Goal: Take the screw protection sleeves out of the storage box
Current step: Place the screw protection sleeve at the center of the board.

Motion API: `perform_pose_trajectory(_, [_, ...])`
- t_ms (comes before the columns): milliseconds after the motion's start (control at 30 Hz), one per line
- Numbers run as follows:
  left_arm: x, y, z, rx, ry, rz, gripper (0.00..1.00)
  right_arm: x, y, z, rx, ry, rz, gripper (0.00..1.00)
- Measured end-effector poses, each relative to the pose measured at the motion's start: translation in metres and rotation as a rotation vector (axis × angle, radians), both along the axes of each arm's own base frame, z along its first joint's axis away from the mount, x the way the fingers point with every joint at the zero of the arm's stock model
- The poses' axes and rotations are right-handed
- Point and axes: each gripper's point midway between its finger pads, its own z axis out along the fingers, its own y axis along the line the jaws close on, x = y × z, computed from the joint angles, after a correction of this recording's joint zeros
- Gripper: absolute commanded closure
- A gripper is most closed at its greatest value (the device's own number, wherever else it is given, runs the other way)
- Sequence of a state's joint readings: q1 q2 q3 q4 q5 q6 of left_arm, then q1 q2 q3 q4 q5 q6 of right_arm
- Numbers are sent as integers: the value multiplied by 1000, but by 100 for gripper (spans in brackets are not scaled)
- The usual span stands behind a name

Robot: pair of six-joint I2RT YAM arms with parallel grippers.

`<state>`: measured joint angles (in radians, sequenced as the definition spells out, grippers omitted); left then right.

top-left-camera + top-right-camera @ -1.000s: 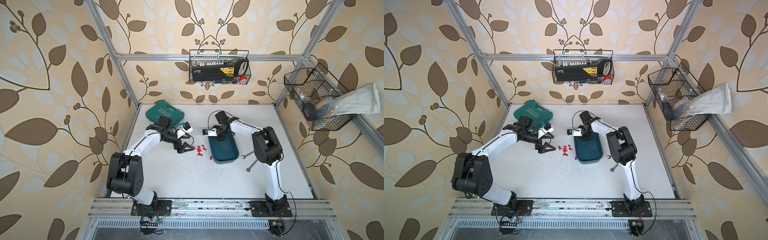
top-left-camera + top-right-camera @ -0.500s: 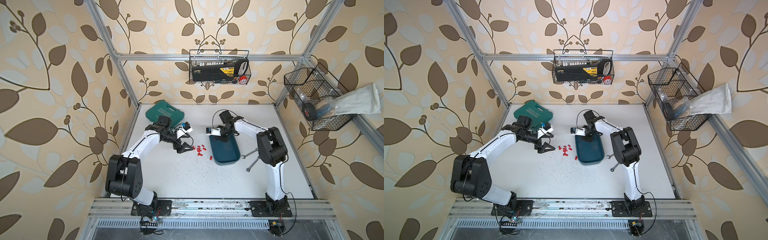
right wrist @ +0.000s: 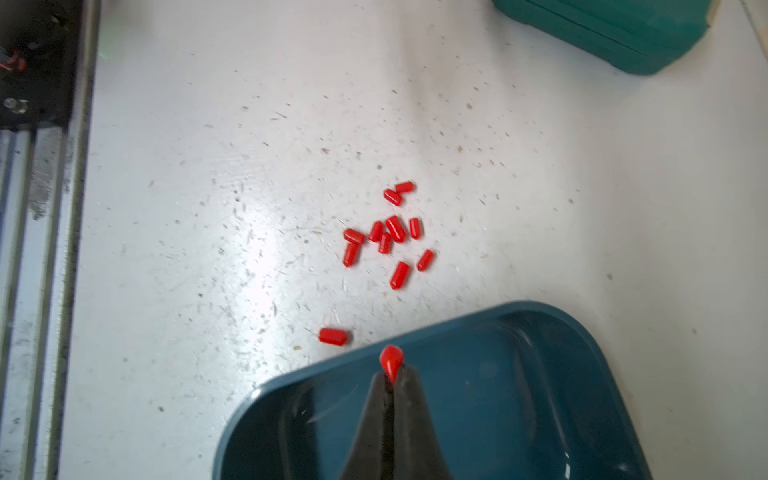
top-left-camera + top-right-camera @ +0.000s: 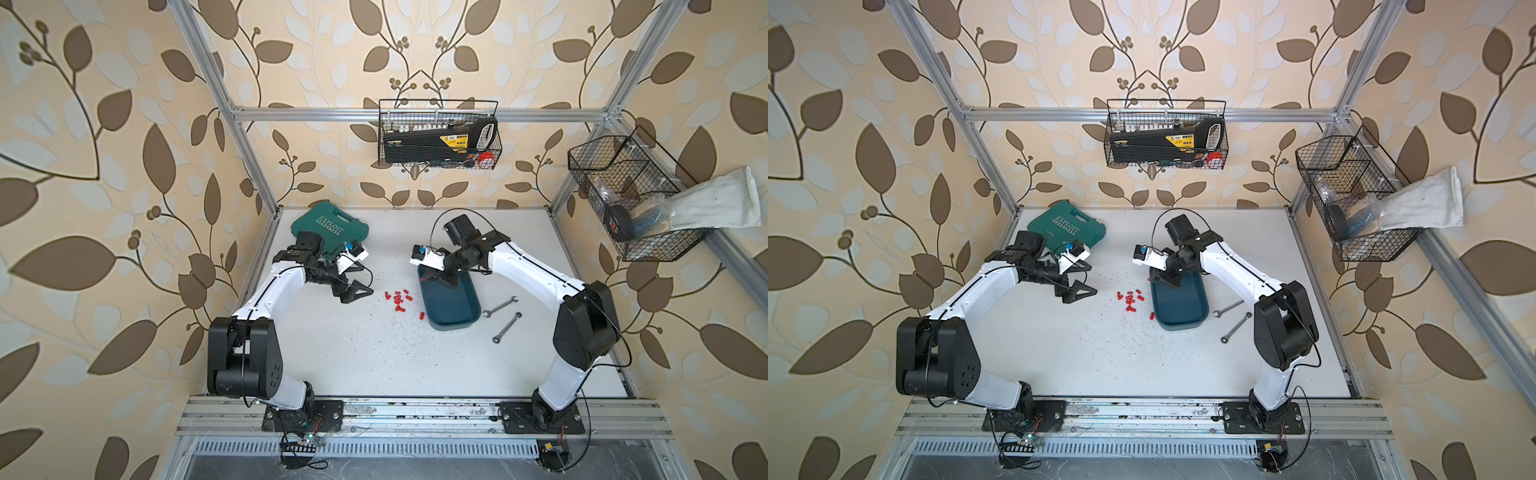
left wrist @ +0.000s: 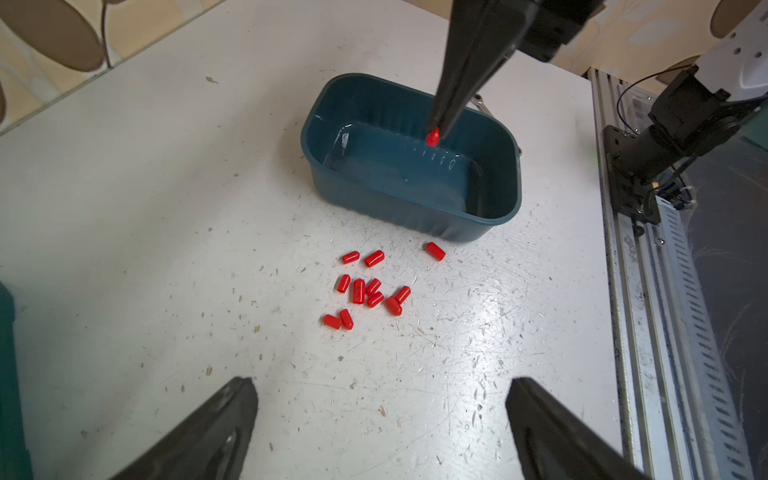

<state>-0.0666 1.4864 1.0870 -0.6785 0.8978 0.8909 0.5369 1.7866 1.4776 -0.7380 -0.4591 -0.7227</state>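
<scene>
The right jaws pinch one tiny red capsule-shaped plastic sleeve (image 3: 390,360) above the dark teal shallow plastic storage box (image 3: 519,306). The other sleeves (image 5: 358,291) lie clustered on the white bench (image 5: 166,208) just beside the box. The left jaws gape wide near them.

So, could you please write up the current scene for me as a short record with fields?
box: dark teal shallow plastic storage box on the white table; no sleeve seen lying inside
right gripper: shut on one tiny red plastic sleeve, over the box
left gripper: open, empty, facing the pile
loose sleeves: eleven red caps on the table beside the box
other: green plastic tool case; two metal spanners
</scene>
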Motion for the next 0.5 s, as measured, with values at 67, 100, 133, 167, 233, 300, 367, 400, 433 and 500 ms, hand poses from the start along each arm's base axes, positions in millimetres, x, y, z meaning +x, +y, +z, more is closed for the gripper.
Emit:
perform_pose_trajectory(67, [1,5,1,-1,2,14,1,-12,16,-7,-11,29,9,100])
perform_pose_trajectory(100, [0,7,2,-1,-2,18,1,-18,24,-12,-20,39,15,100])
perform_pose_trajectory(133, [0,8,4,-2,-10,23,1,-22,31,-19,-35,49,19,100])
perform_pose_trajectory(167, [-1,8,7,-3,-20,21,1,-25,36,-27,-51,57,21,100])
perform_pose_trajectory(233, [-3,8,14,-10,-43,15,1,-28,43,-47,-95,78,18,100])
perform_pose_trajectory(300, [-5,7,19,-19,-61,7,1,-28,45,-70,-144,96,7,100])
perform_pose_trajectory(367, [-6,6,20,-24,-66,4,1,-25,45,-89,-194,104,-5,100])
perform_pose_trajectory(400, [-6,6,20,-24,-66,3,1,-23,44,-99,-221,105,-12,100])
perform_pose_trajectory(433, [-6,6,20,-24,-66,2,1,-21,44,-106,-242,103,-17,100])
perform_pose_trajectory(500, [-6,6,20,-25,-66,2,1,-17,44,-114,-273,92,-23,100])
